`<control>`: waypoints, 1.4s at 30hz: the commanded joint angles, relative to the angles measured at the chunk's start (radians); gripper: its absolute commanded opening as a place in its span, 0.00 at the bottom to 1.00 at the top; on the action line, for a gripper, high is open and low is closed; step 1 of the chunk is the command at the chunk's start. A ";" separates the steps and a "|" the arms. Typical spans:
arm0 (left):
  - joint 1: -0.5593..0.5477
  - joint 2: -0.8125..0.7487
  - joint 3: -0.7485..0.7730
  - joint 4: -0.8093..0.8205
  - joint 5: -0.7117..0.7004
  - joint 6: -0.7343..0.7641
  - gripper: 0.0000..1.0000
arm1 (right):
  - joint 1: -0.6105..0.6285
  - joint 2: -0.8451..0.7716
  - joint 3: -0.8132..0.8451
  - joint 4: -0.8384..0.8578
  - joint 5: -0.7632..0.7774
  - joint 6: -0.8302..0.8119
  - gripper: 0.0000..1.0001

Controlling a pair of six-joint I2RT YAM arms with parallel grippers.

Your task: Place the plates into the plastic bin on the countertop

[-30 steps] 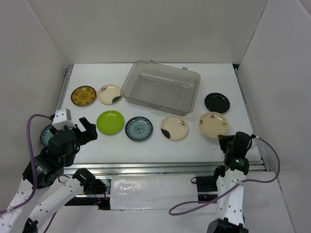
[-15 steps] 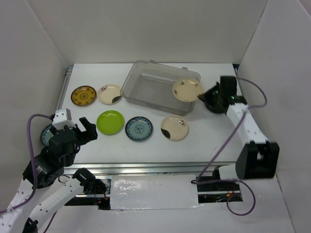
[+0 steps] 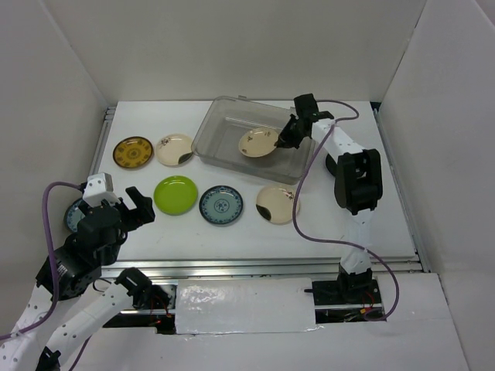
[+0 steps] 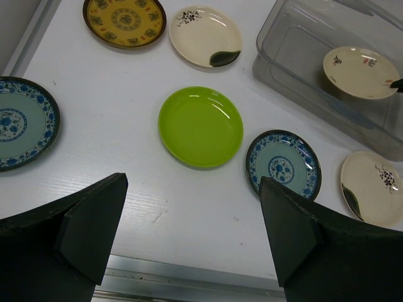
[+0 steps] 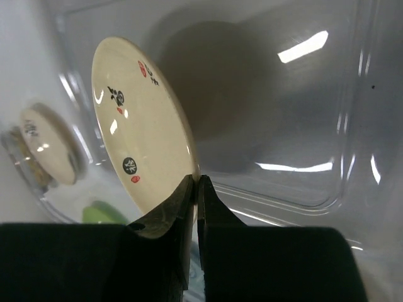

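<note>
My right gripper is shut on the rim of a cream plate and holds it inside the clear plastic bin, above its floor. In the right wrist view the plate is tilted, face up, pinched at its rim by my gripper. My left gripper is open and empty at the front left, over the white countertop. On the countertop lie a lime green plate, a blue patterned plate, a cream plate, a mustard plate, another cream plate and a black plate mostly behind my right arm.
A second blue patterned plate lies at the far left beside my left arm. White walls close in the countertop on three sides. A metal rail runs along the front edge. A purple cable loops from my right arm over the countertop.
My right arm has carried the cream plate from the right side of the countertop leftward over the bin's rim and down into the bin. The left arm has not moved.
</note>
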 commanded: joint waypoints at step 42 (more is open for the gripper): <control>-0.006 -0.001 0.008 0.057 0.030 0.038 0.99 | -0.194 -0.663 -1.400 0.755 -0.351 -0.084 0.51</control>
